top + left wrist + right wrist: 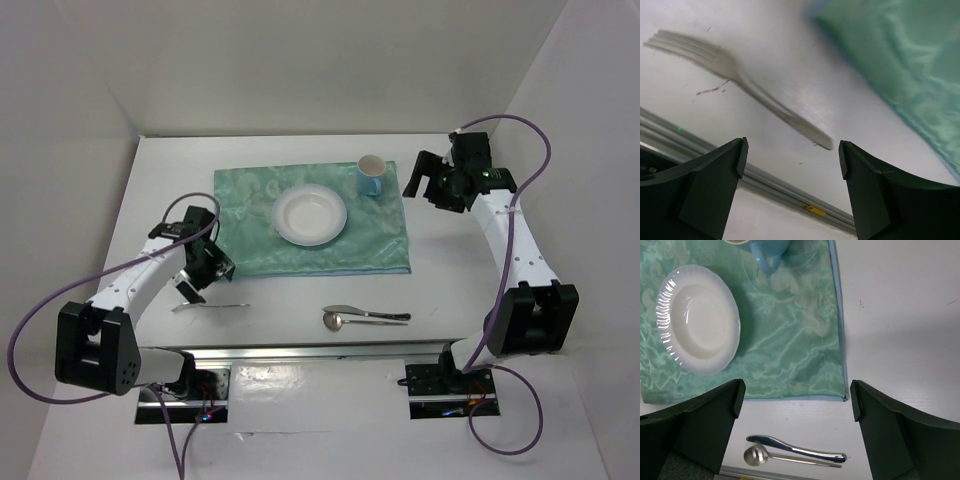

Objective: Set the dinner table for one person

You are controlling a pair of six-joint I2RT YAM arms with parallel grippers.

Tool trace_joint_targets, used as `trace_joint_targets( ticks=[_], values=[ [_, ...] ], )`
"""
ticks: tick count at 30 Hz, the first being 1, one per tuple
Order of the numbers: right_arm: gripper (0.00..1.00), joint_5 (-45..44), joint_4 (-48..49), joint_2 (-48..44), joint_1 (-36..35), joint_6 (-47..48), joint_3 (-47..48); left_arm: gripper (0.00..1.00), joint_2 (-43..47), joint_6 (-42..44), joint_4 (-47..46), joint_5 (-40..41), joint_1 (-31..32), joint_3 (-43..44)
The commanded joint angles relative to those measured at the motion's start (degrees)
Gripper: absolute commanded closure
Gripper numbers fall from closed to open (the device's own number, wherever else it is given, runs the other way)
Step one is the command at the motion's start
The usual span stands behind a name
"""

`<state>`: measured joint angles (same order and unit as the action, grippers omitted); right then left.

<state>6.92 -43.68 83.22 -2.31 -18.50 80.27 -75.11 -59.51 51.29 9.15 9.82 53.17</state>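
Directly beneath left pincer [792,152] — dinner table [805,60]

Ahead of the left jaws, a dull metal fork [740,82]; ahead of the right jaws, cloth mat [795,350], glossy plate [697,320].

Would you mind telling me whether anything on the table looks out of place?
The fork lies on bare tabletop off the mat's near left corner, while the knife and spoon lie bunched together by the rail, none flanking the plate.
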Motion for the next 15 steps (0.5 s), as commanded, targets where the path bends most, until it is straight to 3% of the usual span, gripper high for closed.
trace_joint_targets(
  ticks=[1, 9, 15],
  values=[
    [0.00, 2.66, 2.99, -2.45, 0.11, 0.66, -0.20, 0.09, 2.43, -10.01, 3.47, 1.58, -1.82, -3.76],
    [0.00, 3.18, 2.99, -1.92, -0.42, 2.42, -0.73, 0.12, 0.05, -15.03, 4.18, 2.20, -4.81, -7.46],
    [0.00, 4.24, 3.52, -0.87, -0.42, 2.42, -0.73, 0.20, -3.01, -17.13, 0.57, 2.98, -5.52, -10.10]
  ],
)
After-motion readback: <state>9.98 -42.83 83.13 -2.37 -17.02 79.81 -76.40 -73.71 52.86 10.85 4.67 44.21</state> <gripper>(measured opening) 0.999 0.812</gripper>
